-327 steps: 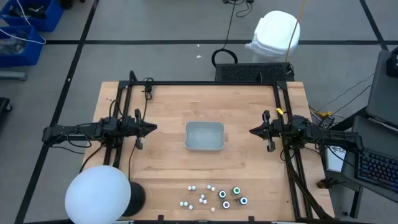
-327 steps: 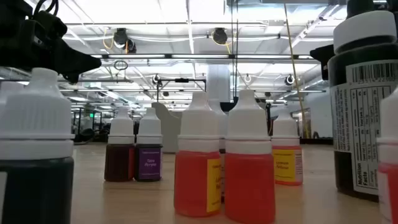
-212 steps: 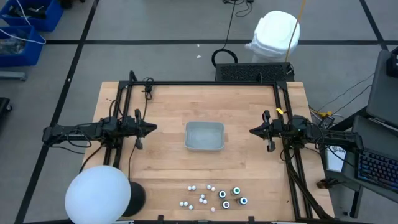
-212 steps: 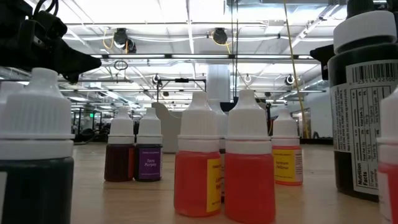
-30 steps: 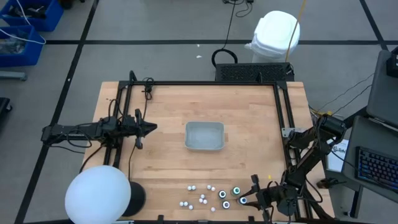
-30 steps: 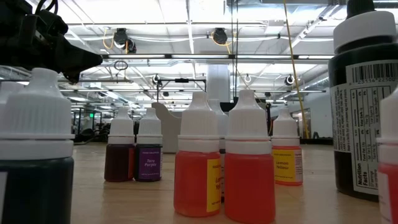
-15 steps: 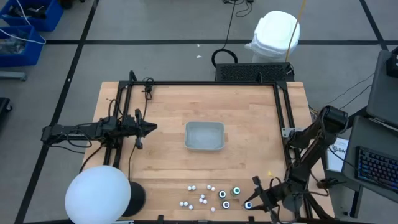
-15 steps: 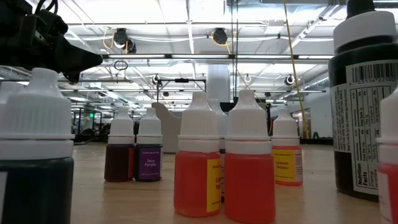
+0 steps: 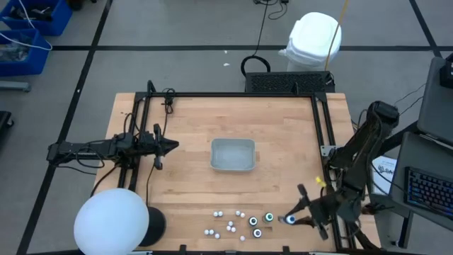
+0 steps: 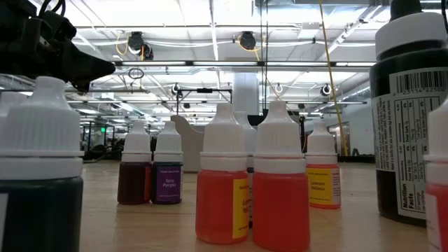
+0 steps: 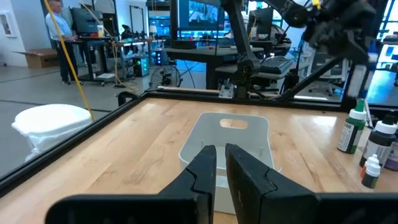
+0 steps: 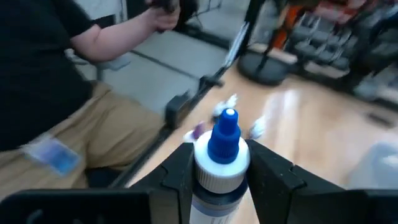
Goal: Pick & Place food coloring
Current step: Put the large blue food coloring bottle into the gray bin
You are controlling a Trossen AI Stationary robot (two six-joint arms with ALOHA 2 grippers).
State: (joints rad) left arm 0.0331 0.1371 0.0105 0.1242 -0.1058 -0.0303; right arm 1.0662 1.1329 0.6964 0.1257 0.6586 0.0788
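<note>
The wooden surface [image 9: 191, 127] fills the middle of the high view, edged by a black frame and standing on a grey floor crossed by dark lines. A white bag-lined bin [image 9: 312, 39] sits on the floor at upper right, blue crates [image 9: 28, 28] at upper left, and a keyboard [image 9: 428, 193] at the right edge. A large white globe [image 9: 112, 221] covers the lower left corner of the surface. The low view looks level across the boards into a hall with bright ceiling lights. In the right wrist view a person in a black top and tan trousers [image 12: 56, 93] is close beside the surface.

A translucent grey tray [image 9: 232, 154] lies at the centre of the high view; nothing can be made out inside it.

The food coloring bottles [image 9: 237, 225] stand in a cluster at lower centre of the high view, near the bottom edge of the surface, upright, caps to the camera. The low view shows them standing with long axes vertical: two orange-red ones [image 10: 252, 189] in front, a purple-labelled one [image 10: 166, 171] and a yellow one [image 10: 322, 175] behind.

The right claw [image 9: 290, 220] is at lower right of the high view, just right of the cluster, clenched on a blue-tipped bottle [image 12: 222, 163]. In the right wrist view that bottle stands between the fingers with its tip pointing up.

The left claw [image 9: 173, 146] waits at middle left, pointing toward the tray, its fingers [image 11: 202, 171] nearly together with nothing between them.
</note>
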